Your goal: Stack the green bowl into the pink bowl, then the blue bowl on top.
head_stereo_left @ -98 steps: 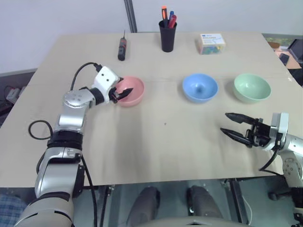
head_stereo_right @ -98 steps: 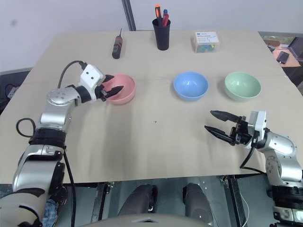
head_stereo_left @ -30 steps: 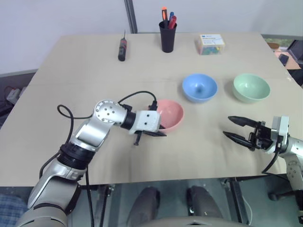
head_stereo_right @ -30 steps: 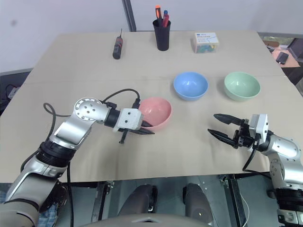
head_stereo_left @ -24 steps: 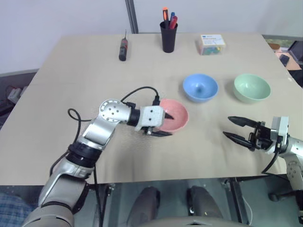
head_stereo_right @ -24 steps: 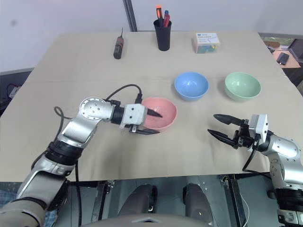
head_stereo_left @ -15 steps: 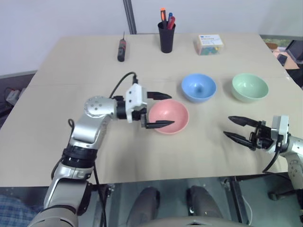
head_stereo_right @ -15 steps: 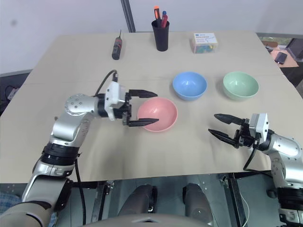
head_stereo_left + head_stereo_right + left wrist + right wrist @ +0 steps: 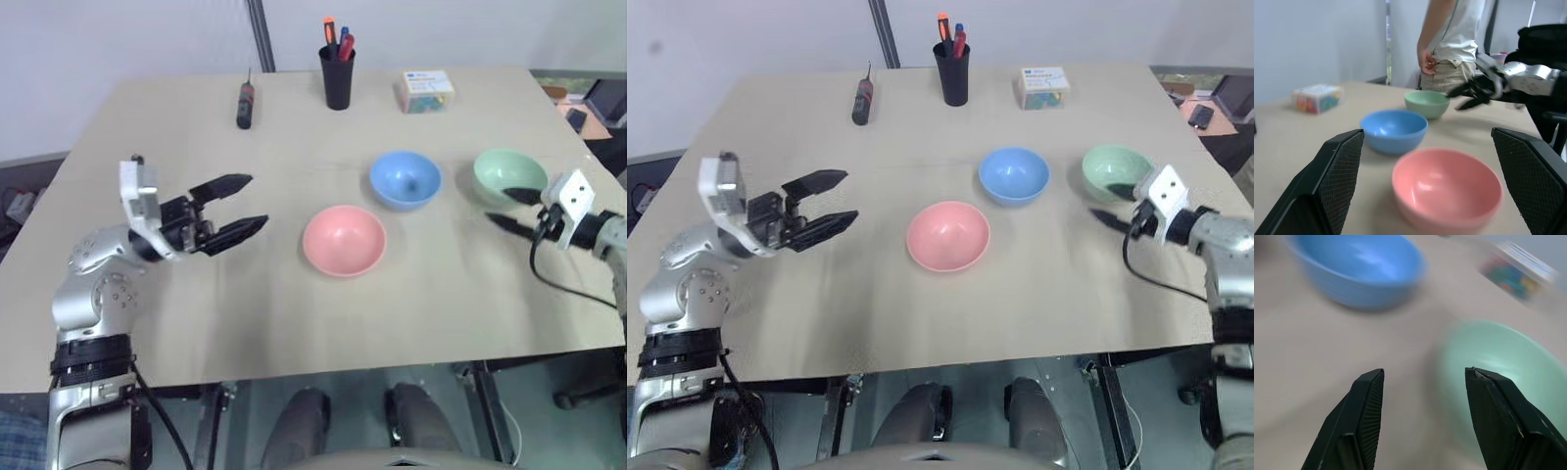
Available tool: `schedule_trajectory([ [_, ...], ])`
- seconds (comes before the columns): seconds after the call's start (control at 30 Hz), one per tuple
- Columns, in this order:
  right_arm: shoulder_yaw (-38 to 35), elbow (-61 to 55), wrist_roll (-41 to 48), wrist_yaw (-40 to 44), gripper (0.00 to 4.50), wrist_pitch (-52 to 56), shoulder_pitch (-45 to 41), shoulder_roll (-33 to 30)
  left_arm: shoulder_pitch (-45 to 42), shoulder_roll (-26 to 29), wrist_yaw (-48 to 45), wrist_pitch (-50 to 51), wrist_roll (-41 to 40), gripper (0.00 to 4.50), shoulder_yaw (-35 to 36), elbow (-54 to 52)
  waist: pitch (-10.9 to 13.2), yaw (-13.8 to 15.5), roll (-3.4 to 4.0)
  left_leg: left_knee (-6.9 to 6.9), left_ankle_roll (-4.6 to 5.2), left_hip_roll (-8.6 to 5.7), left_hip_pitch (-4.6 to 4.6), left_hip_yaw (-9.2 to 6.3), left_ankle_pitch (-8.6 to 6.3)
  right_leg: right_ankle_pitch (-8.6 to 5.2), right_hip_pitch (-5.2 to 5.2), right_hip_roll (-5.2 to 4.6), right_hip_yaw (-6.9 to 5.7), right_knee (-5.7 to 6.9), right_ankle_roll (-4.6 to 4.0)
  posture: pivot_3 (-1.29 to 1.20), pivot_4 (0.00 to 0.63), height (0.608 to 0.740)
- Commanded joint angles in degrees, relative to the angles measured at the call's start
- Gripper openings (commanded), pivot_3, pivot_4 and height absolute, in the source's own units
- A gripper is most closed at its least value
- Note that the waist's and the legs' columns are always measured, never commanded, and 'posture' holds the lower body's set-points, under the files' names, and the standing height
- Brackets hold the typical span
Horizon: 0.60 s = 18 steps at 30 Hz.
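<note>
The left gripper has let go of the pink bowl and pulled back toward the table's left edge, fingers spread wide and empty, pointing roughly level across the table toward the bowls. A second ago it was still at the pink bowl's rim; now that bowl sits alone near the middle of the table, upright, well apart from the gripper. So the base of the stack looks placed, and the job passes to the other arm.

Next along, the blue bowl sits just behind and to the right of the pink one, not touching it, untouched. Farther right, near the right edge, is the green bowl, still on the table.

The right gripper has swung forward from its waiting spot near the front edge and is now right at the green bowl's near rim. Its fingers are parted, one over the rim, one outside it, with nothing held. The arm reaches in from the right edge, gripper angled slightly down and leftward. The green bowl looks to be the next pick; no grasp yet.
</note>
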Motion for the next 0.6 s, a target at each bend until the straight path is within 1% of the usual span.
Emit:
schedule_trajectory([
  [0.03, 2.3, 8.2, -5.0, -3.1, 2.76, -4.4, -7.1, -1.0, 2.3, 2.0, -3.8, 0.0, -2.3, 4.40, 2.8, -1.0, 0.0, 0.1, 0.00, -0.01, 0.00, -0.01, -0.01, -0.02, 0.00, 0.00, -0.01, -0.01, -0.01, 0.00, 0.00, 0.00, 0.150, 0.740],
  [0.2, 6.2, 19.2, -10.2, -5.1, 2.76, -6.7, -14.7, 0.3, 4.5, 1.8, -5.2, -0.4, -2.3, 4.40, 3.4, -0.4, 0.0, 0.1, 0.03, -0.04, 0.01, 0.01, -0.02, -0.02, -0.01, 0.00, 0.00, -0.02, -0.02, -0.06, 0.00, 0.00, 0.150, 0.740],
  [0.3, 6.2, 23.2, -10.2, -4.5, 2.76, -8.4, -18.2, 1.1, 4.8, 1.7, -4.9, 0.0, -2.4, 4.40, 3.5, -1.0, 0.0, 0.0, 0.04, -0.05, 0.01, 0.01, -0.03, -0.05, -0.01, 0.00, 0.01, -0.02, -0.04, -0.09, 0.00, 0.00, 0.150, 0.740],
  [0.4, 5.0, 24.1, -9.0, -3.4, 2.76, -8.2, -21.4, 1.2, 4.8, 1.7, -4.5, 0.2, -2.7, 4.40, 4.1, -1.2, 0.1, 0.0, 0.10, -0.06, 0.00, 0.01, -0.04, -0.03, 0.00, 0.00, -0.02, -0.02, -0.01, -0.09, 0.00, 0.00, 0.150, 0.740],
  [0.47, 3.8, 23.2, -6.8, -0.4, 2.76, -6.7, -22.5, 1.6, 5.0, 1.6, -4.5, 0.3, -2.9, 4.40, 4.3, -1.3, 0.1, 0.0, 0.11, -0.07, 0.00, 0.01, -0.06, -0.02, 0.00, 0.00, -0.05, -0.03, 0.00, -0.09, 0.00, 0.00, 0.150, 0.740],
  [0.6, 4.0, 19.7, -4.5, 6.4, 2.76, -5.1, -20.6, 1.7, 5.6, 1.4, -4.9, -0.2, -2.8, 4.40, 4.0, -0.8, 0.1, -0.1, 0.11, -0.13, 0.01, 0.05, -0.05, -0.03, -0.01, 0.00, -0.06, -0.02, -0.02, -0.13, 0.00, 0.00, 0.150, 0.740],
])
